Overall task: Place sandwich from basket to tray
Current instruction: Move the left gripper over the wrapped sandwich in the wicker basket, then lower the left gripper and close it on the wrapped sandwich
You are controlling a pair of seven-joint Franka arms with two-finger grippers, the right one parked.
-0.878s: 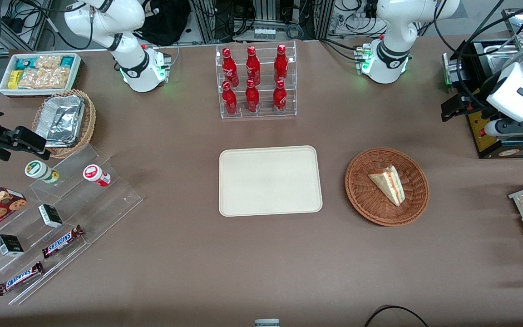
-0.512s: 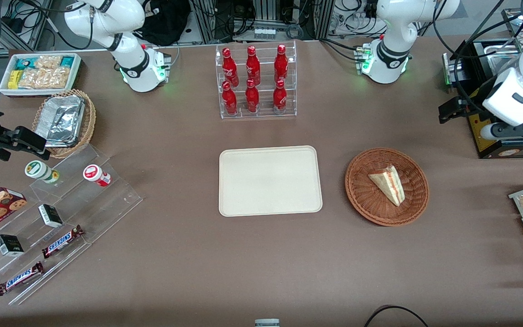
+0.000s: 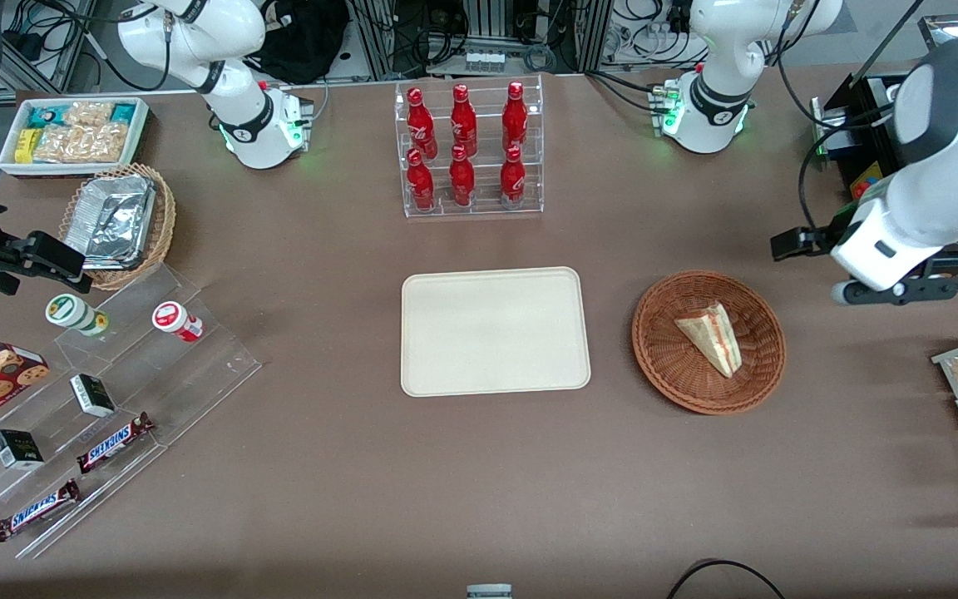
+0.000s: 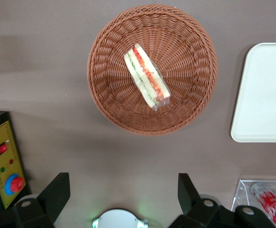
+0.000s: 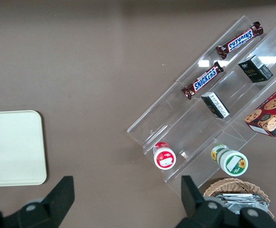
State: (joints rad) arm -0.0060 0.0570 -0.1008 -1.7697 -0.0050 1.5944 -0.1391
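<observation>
On the brown desk (image 3: 346, 466), a triangular white-bread sandwich (image 3: 710, 336) lies inside a round woven wicker basket (image 3: 669, 366), beside a flat cream tray (image 3: 494, 331). Above, toward the working arm's end, the pincer (image 4: 123, 190) hangs with fingers apart.

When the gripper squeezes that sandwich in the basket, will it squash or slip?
The sandwich is probably soft: pale bread with thin filling layers, so a hard pinch may squash it. Its shiny clear wrap could be slippery. It lies tilted in the basket, so it might shift. The gripper hovers open above, nothing held.
</observation>
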